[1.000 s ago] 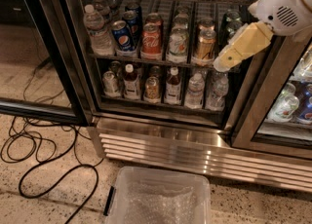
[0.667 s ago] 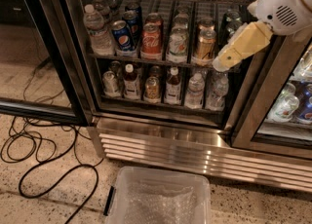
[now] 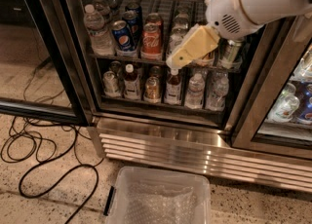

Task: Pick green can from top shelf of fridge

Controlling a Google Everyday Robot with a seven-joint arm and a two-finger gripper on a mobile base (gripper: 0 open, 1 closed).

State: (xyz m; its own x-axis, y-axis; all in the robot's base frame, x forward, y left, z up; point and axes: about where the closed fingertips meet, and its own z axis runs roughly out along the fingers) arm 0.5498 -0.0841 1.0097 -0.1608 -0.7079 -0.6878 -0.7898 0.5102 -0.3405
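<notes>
The fridge (image 3: 161,142) stands with its black-framed glass door (image 3: 39,47) swung open at the left. A wire shelf (image 3: 131,58) holds a row of drinks. A dark green can (image 3: 229,52) stands at the right end of that row, partly hidden behind my white arm (image 3: 253,1). My gripper (image 3: 174,62), pale yellow, points down and left in front of the middle lanes of the shelf, left of the green can and apart from it. It holds nothing that I can see.
A water bottle (image 3: 97,30), a blue Pepsi can (image 3: 122,34) and a red cola can (image 3: 151,40) share the row. Bottles and small cans fill the shelf below (image 3: 161,84). A clear plastic bin (image 3: 158,198) sits on the floor in front. Black cables (image 3: 44,155) lie at the left.
My arm and gripper have swung left across the shelf front, from before the right-hand lanes to before the middle lanes. The drinks have not moved.
</notes>
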